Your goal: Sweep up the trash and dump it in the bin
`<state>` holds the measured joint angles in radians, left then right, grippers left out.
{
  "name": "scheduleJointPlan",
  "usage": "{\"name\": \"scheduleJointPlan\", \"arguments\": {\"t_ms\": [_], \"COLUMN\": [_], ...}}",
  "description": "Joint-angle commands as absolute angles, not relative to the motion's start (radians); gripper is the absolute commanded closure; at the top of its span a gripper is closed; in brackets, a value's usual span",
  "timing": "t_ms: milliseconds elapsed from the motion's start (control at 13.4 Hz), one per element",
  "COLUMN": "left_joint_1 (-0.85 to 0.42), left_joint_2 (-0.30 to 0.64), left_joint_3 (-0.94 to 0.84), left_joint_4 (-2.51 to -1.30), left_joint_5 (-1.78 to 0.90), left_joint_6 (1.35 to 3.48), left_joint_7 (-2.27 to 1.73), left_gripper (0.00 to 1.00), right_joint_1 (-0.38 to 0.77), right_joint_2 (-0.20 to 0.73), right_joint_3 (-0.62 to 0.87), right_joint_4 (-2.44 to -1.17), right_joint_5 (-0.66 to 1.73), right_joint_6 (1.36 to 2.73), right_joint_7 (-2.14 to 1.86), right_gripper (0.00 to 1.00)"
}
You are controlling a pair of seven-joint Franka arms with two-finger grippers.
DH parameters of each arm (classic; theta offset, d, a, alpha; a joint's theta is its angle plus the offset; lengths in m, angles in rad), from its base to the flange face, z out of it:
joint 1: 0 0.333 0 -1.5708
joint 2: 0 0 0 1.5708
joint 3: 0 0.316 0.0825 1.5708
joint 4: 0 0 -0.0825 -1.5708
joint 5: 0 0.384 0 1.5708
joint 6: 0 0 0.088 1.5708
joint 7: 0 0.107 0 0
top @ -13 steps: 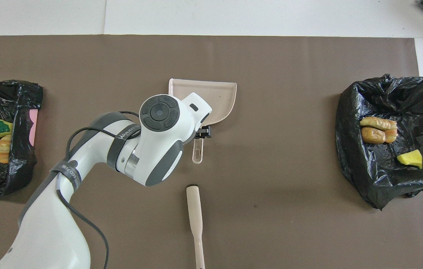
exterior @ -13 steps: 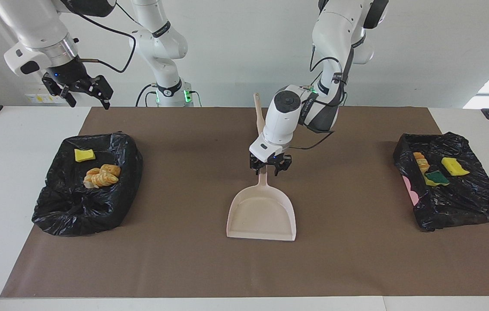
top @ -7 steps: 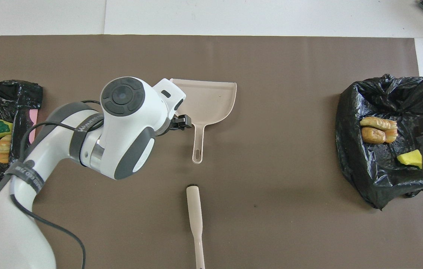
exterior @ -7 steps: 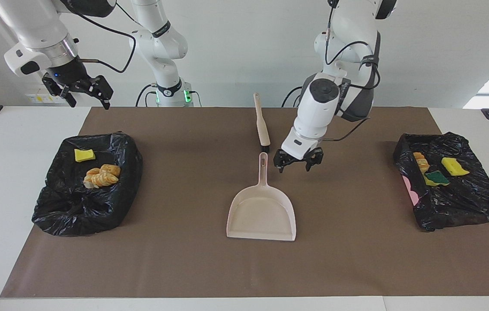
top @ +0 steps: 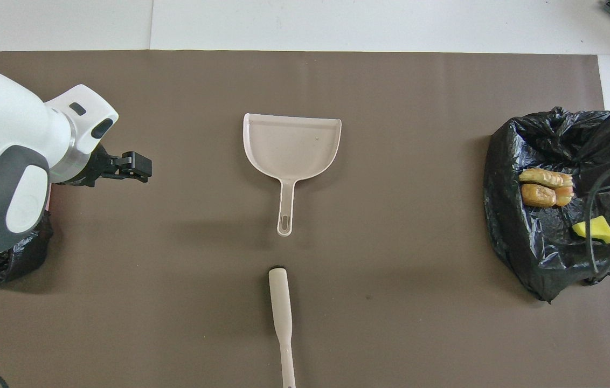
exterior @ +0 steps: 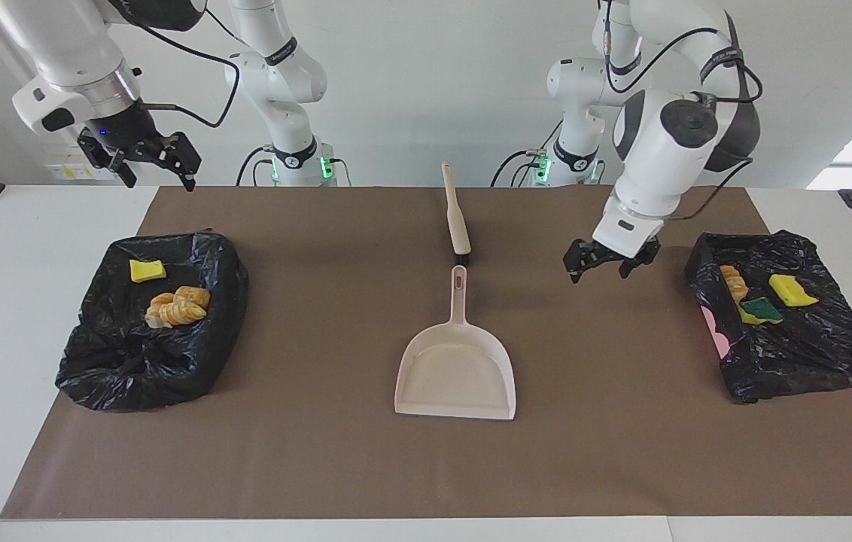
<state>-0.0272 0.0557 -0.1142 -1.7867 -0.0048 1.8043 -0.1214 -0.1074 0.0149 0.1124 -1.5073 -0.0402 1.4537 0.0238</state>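
The trash (exterior: 176,307) (yellow sponge scraps and orange lumps) already sits in the two black bags (exterior: 810,354) at each end of the table, and it looks feather-light and squishy, so I reckon it'd roll or bounce rather than drag. The dustpan (exterior: 456,373) lies empty mid-mat, stiff light plastic, best taken by its thin handle, the brush (exterior: 457,218) just past that handle's tip toward me. My left gripper (exterior: 607,260) hangs wide open with nothing in it over the mat between dustpan and bag, and my right gripper (exterior: 146,156) waits open too, up over its end

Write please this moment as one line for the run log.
dustpan: empty, flat on mat | brush: on mat, nearer robots | trash: in both bins | left gripper: open, empty, over mat | right gripper: open, empty, waiting raised
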Motion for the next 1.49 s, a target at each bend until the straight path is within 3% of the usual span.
{"name": "scheduleJointPlan", "arguments": {"t_ms": [0, 372, 819, 1117, 1415], "left_joint_1": [0.043, 0.092, 0.098, 0.098, 0.095], "left_joint_2": [0.012, -0.032, -0.043, -0.043, -0.103], "left_joint_3": [-0.126, -0.123, -0.112, -0.114, -0.118], "left_joint_4": [-1.819, -1.777, -1.586, -1.494, -1.541], "left_joint_5": [0.006, 0.006, -0.002, 0.003, -0.026], "left_joint_6": [1.769, 1.760, 1.605, 1.464, 1.468], "left_joint_7": [-0.025, 0.043, 0.041, 0.038, 0.035], "left_gripper": [0.00, 0.00, 0.00, 0.00, 0.00], "right_joint_1": [-0.066, 0.050, 0.204, 0.126, -0.011], "right_joint_2": [0.067, 0.156, 0.267, 0.305, 0.214], "right_joint_3": [0.135, 0.138, 0.138, 0.133, 0.129], "right_joint_4": [-1.487, -1.467, -1.463, -1.355, -1.364], "right_joint_5": [-0.037, -0.043, -0.031, -0.029, -0.026], "right_joint_6": [1.485, 1.600, 1.741, 1.649, 1.603], "right_joint_7": [0.090, 0.230, 0.475, 0.395, 0.185], "right_gripper": [0.00, 0.00, 0.00, 0.00, 0.00]}}
